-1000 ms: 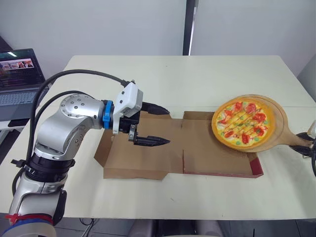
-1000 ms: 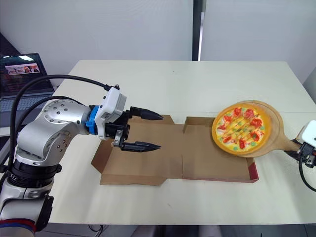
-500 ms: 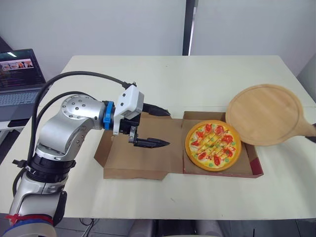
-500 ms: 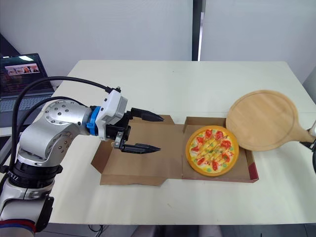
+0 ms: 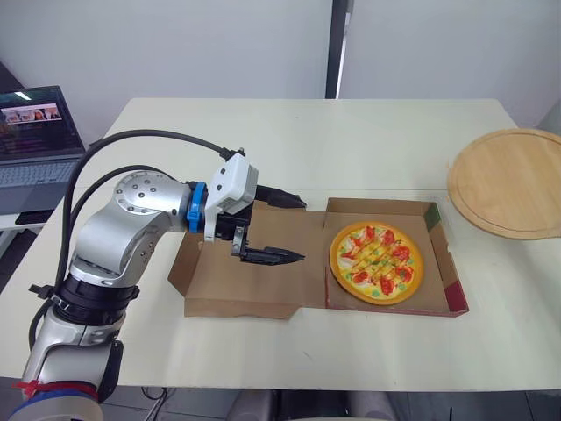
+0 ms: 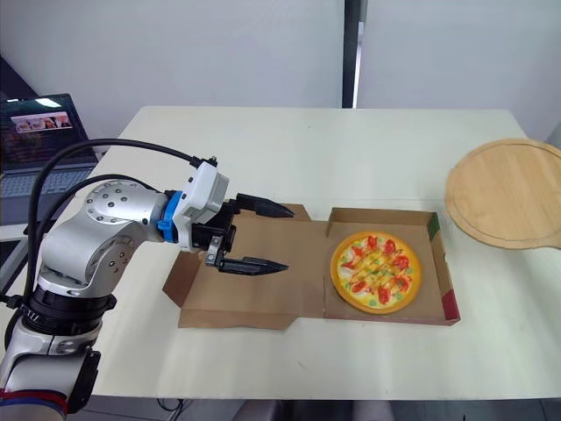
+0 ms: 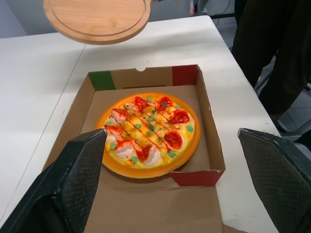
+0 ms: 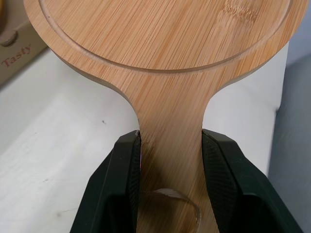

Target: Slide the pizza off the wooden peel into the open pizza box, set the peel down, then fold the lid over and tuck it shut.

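Note:
The pizza (image 5: 375,263) lies flat in the tray of the open cardboard box (image 5: 443,263). The box's lid (image 5: 263,281) lies spread out to the tray's left. My left gripper (image 5: 301,230) hovers open well above the lid, its fingers pointing at the pizza (image 7: 148,133). The round wooden peel (image 5: 513,182) is bare and sits to the right of the box, at the table's right side. My right gripper (image 8: 171,138) is shut on the peel's handle (image 8: 170,121), one finger on each side.
A laptop (image 5: 35,132) stands open on a separate desk at the far left. A person in dark clothes (image 7: 272,48) stands beyond the table's front edge, toward the right. The white table (image 5: 368,140) stretches behind the box.
The pizza has slid off the peel into the tray. My right gripper has carried the bare peel to the right, away from the box. The left arm has barely moved.

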Tool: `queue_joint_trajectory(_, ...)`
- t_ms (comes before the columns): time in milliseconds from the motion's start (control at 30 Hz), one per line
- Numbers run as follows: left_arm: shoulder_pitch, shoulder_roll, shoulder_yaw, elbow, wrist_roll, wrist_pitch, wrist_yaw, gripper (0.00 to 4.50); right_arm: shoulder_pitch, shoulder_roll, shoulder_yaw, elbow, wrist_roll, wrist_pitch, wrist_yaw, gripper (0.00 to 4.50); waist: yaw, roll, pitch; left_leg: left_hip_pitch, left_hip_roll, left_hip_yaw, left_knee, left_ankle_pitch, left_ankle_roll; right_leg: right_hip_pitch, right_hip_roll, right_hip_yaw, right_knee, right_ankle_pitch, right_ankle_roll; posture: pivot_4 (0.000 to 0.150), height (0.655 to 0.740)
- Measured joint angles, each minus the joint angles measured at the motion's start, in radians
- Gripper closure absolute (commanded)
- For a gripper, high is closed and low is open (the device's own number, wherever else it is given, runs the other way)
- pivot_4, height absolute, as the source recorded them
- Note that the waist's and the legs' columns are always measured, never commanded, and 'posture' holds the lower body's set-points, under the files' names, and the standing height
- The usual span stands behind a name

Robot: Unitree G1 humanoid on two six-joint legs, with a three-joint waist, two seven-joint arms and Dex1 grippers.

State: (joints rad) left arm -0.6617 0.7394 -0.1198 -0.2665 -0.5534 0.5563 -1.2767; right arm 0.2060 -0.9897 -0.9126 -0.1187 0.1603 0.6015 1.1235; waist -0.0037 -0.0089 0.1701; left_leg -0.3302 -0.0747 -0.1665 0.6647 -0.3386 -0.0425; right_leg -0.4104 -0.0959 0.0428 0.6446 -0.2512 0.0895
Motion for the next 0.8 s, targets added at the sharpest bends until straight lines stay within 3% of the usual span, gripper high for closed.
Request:
queue_joint_trajectory(233, -0.001, -0.039, 0.000, -0.037, -0.032, 0.040, 0.033, 0.00, 0.003, 0.145, 0.003, 0.009, 0.044, 0.085, -0.149, 2.96, -0.001, 0.001, -0.001, 0.001, 0.000, 0.000, 0.000, 0.000, 0.000, 0.000, 0.000, 0.001, 0.000, 0.000, 0.000, 0.150, 0.7400)
queue_joint_trajectory(667, -0.012, -0.089, -0.012, -0.090, -0.061, 0.116, 0.119, 0.00, -0.109, 0.162, 0.216, 0.235, 0.062, 0.107, -0.321, 2.96, -0.001, 0.002, -0.001, 0.001, 0.000, 0.001, 0.000, 0.000, 0.000, 0.000, 0.000, 0.001, 0.000, 0.000, 0.000, 0.150, 0.7400)
queue_joint_trajectory(800, -0.011, -0.090, -0.013, -0.092, -0.061, 0.118, 0.134, 0.00, -0.126, 0.154, 0.223, 0.290, 0.080, 0.109, -0.339, 1.63, -0.001, 0.002, -0.001, 0.001, 0.000, 0.001, 0.000, 0.000, 0.000, 0.000, 0.000, 0.001, 0.000, 0.000, 0.000, 0.150, 0.7400)
